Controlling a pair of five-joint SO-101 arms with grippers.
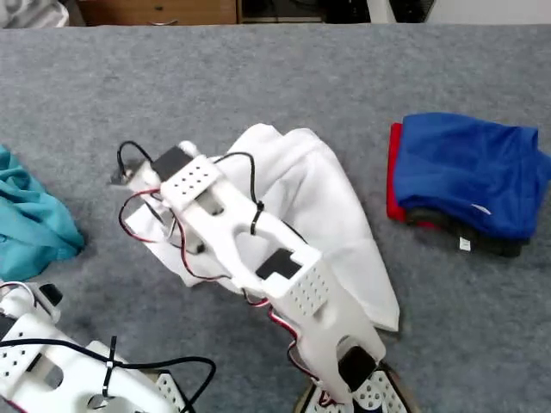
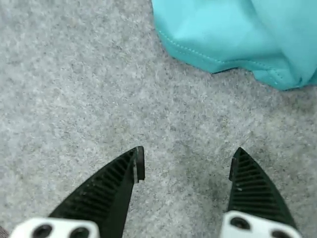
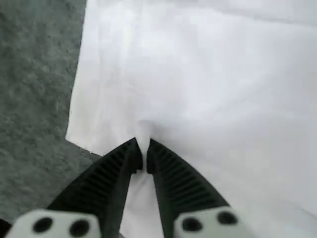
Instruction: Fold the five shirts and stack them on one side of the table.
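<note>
Right tool (image 3: 142, 149): tips pressed together on small ridge of white cotton shirt (image 3: 208, 74), close to its edge by grey carpet-like surface (image 3: 34, 99). We judge step: fold this edge across shirt. We advise firm pinch, low lift, carry over body, lay flat without dragging whole shirt. Left tool (image 2: 188, 163): tips apart, empty, above surface near crumpled teal shirt (image 2: 237, 34); could pin white cloth. Folded blue shirt (image 1: 469, 168) tops stack, well apart.
</note>
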